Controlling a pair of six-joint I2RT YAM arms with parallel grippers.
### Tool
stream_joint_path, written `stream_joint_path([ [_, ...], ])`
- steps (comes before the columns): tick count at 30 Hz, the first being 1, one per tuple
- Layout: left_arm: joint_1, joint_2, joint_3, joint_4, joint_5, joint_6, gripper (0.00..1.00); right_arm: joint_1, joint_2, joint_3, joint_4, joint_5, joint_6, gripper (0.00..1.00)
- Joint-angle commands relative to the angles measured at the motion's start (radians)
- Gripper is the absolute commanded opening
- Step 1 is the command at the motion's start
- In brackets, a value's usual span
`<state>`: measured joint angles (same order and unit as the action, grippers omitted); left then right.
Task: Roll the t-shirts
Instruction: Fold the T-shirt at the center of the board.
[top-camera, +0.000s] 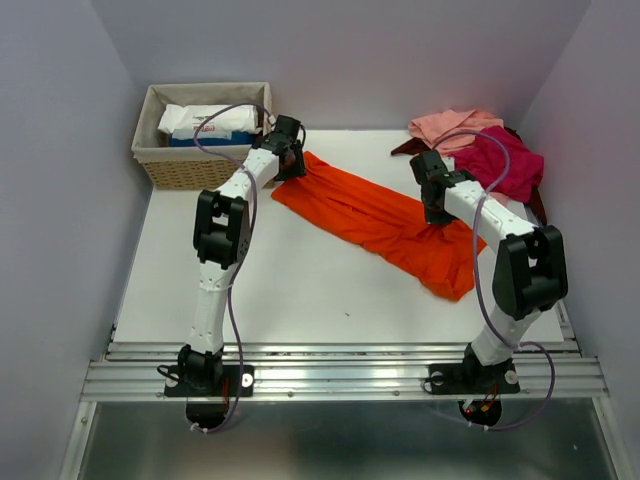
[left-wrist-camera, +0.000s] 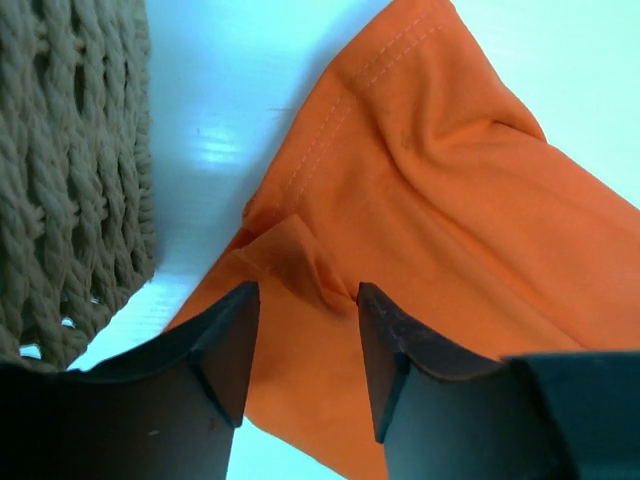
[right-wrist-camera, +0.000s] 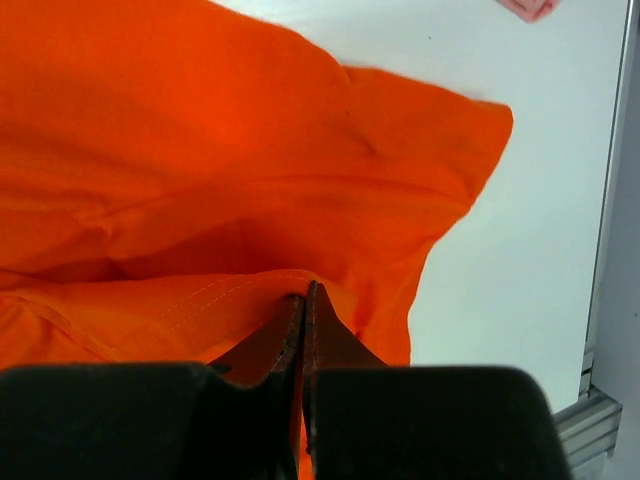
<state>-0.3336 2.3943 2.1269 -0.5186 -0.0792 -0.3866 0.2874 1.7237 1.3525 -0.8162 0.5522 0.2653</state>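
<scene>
In the basket (top-camera: 190, 172), white package (top-camera: 205, 120), print too blurred, orange t-shirt (top-camera: 370, 215) beside

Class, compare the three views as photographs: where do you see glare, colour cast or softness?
Top external view: even light, soft shadows, bright glare along the metal rail. Left wrist view: the table has a bluish cast with white glare patches. Right wrist view: the orange t-shirt fills most of the frame, strongly saturated; the right fingers look dark and soft-edged.

Top view: I can't see left gripper (left-wrist-camera: 308, 340) tips, own wrist covers them. Maroon shirt (top-camera: 403, 147) mostly buried under magenta shirt (top-camera: 505, 160). Orange shirt (right-wrist-camera: 200, 150) runs off right wrist frame. Basket (left-wrist-camera: 70, 170) cropped in left wrist view.
</scene>
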Motion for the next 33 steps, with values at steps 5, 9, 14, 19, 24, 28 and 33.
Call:
stream_joint_path([
  [5, -0.015, -0.133, -0.044, 0.057, 0.016, 0.035, 0.65, -0.016, 0.066, 0.077, 0.089, 0.043, -0.040, 0.01],
  [9, -0.030, -0.193, -0.114, 0.089, 0.035, 0.026, 0.65, -0.016, 0.068, 0.079, 0.089, 0.045, -0.041, 0.01],
  [14, -0.051, -0.244, -0.226, 0.133, 0.073, 0.015, 0.65, -0.034, 0.074, 0.094, 0.091, 0.048, -0.044, 0.01],
  [19, -0.051, -0.219, -0.262, 0.140, 0.067, 0.017, 0.64, -0.034, 0.108, 0.146, 0.089, 0.055, -0.070, 0.01],
  [24, -0.051, -0.196, -0.260, 0.143, 0.073, 0.023, 0.63, -0.034, 0.180, 0.213, 0.097, 0.090, -0.109, 0.01],
  [28, -0.051, -0.176, -0.240, 0.131, 0.071, 0.029, 0.64, -0.034, 0.211, 0.244, 0.133, 0.066, -0.156, 0.01],
  [33, -0.051, -0.165, -0.234, 0.123, 0.067, 0.029, 0.63, -0.034, 0.273, 0.322, 0.132, 0.083, -0.170, 0.61],
])
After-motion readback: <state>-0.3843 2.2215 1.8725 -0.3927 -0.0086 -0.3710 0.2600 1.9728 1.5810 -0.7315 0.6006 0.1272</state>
